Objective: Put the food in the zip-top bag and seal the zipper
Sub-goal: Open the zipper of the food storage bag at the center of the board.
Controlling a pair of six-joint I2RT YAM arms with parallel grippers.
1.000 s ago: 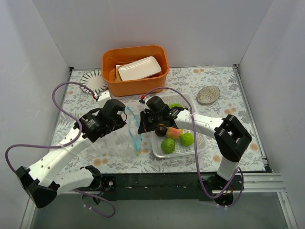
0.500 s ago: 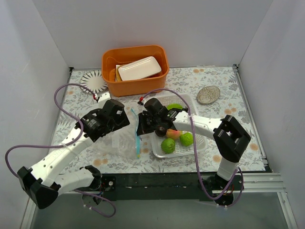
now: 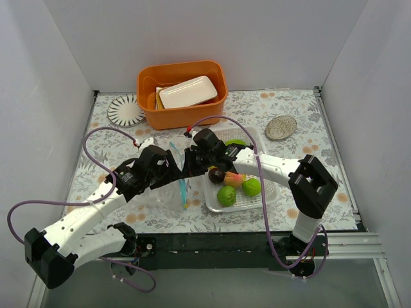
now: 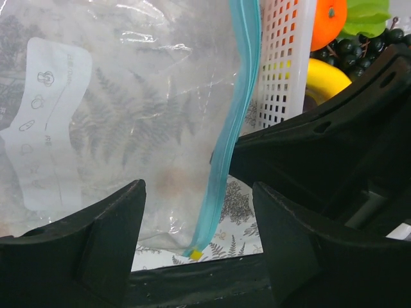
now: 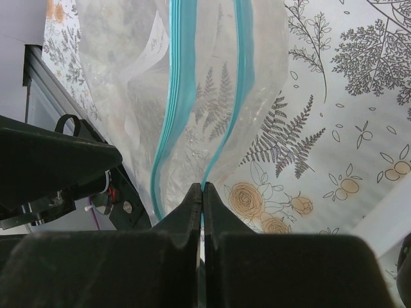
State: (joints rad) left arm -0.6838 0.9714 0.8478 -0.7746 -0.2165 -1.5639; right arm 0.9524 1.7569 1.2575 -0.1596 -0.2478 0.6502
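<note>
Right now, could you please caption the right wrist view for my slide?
Right gripper shut on the teal zipper of the clear zip-top bag, mouth parted, over the floral tablecloth.

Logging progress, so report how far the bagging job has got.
Done: nothing; the food sits in the white basket. In hand: right hand pinches one zipper lip, bag mouth parted; left hand open beside. Left: loading, sealing.

I note: zip-top bag (image 3: 157, 196) lies on the table (image 3: 302, 109), just left of the basket (image 3: 255, 130). Food (image 3: 226, 196) sits in the basket. Bin (image 3: 186, 115) stands behind both, tray-shaped dish (image 3: 187, 92) inside it. Round mat (image 3: 125, 110) left of bin, small plate (image 3: 280, 127) far right.
</note>
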